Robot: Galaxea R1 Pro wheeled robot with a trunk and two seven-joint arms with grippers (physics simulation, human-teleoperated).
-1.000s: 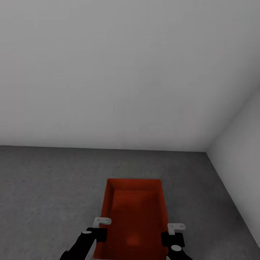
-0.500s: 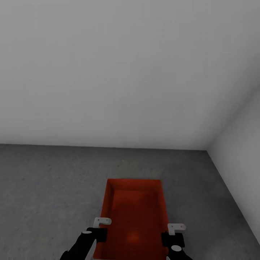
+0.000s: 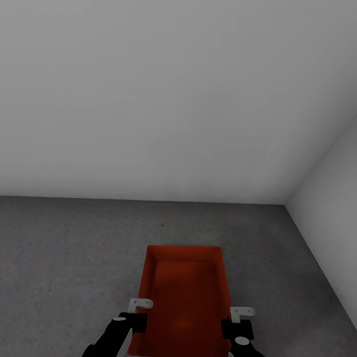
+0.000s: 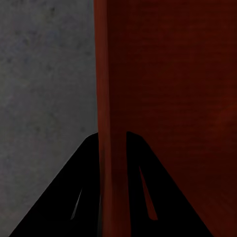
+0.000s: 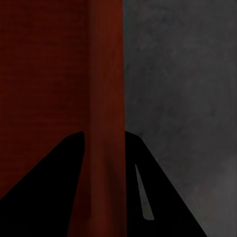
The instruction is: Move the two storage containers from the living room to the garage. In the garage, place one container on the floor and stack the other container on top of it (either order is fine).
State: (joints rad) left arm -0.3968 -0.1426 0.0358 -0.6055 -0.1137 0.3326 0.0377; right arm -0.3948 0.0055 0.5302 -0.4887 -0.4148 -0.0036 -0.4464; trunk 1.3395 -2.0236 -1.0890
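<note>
Gripping the storage container (image 3: pixel 186 297) by its two long walls, both grippers carry it over the floor (image 3: pixel 64 258) of the garage. The left gripper (image 3: pixel 133 320) is pinched closed on the container's left wall, which passes between its black fingers (image 4: pixel 74 197) in the left wrist view. The right gripper (image 3: pixel 238 325) is likewise clamped on the right wall, seen between its fingers (image 5: pixel 158 197) in the right wrist view. The orange-red container is lidless and holds nothing; its ribbed bottom is bare. Beyond the container's far end, two pale grey walls (image 3: pixel 173 99) meet in a corner, to the container's right.
</note>
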